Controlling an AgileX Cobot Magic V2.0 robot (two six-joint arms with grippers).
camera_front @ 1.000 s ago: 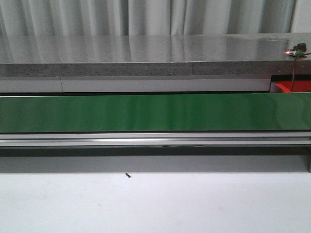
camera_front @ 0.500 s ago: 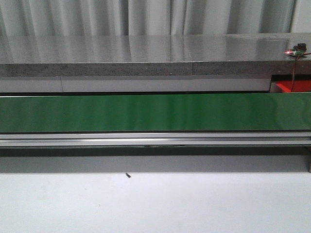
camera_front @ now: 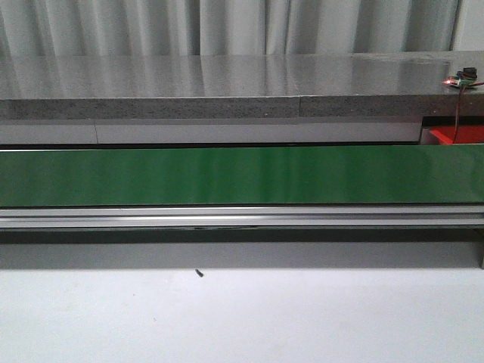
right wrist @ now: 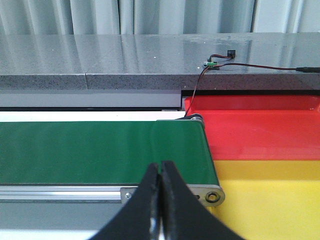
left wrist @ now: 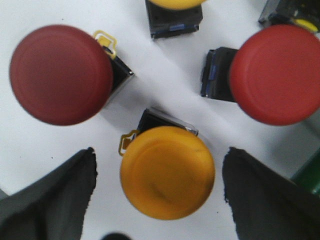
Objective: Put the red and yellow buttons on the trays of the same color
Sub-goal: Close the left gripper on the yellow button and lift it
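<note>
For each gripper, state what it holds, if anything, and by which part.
Nothing is held. The left gripper is open, its fingers either side of a yellow button without touching. The right gripper is shut on nothing.

Yellow tray [right wrist: 270, 200] cropped; top yellow button [left wrist: 175, 4] cut off.

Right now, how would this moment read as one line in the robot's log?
left gripper: open, straddling round yellow push button | right gripper: shut, empty, before green belt | red plastic tray, yellow plastic tray: no buttons visible
</note>
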